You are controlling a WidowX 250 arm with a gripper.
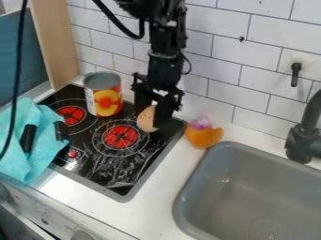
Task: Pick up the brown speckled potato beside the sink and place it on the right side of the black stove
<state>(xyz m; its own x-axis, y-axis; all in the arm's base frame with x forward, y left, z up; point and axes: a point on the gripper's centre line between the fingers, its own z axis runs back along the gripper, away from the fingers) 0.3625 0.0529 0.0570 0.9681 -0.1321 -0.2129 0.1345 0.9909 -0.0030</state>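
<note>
A gray sink basin [203, 180] is set into the white counter [153, 206], to the right of a black cooktop [116, 164] with red-centered burners. A turquoise cloth [45, 143] is draped over the cooktop's left edge. Near the back, a tin can [103, 96] is stood upright. By the cooktop's back right corner, an orange toy [203, 137] with a purple top is seen. Over that corner, a speckled tan oval piece [146, 119] is pinched by the gripper [152, 115].
</note>
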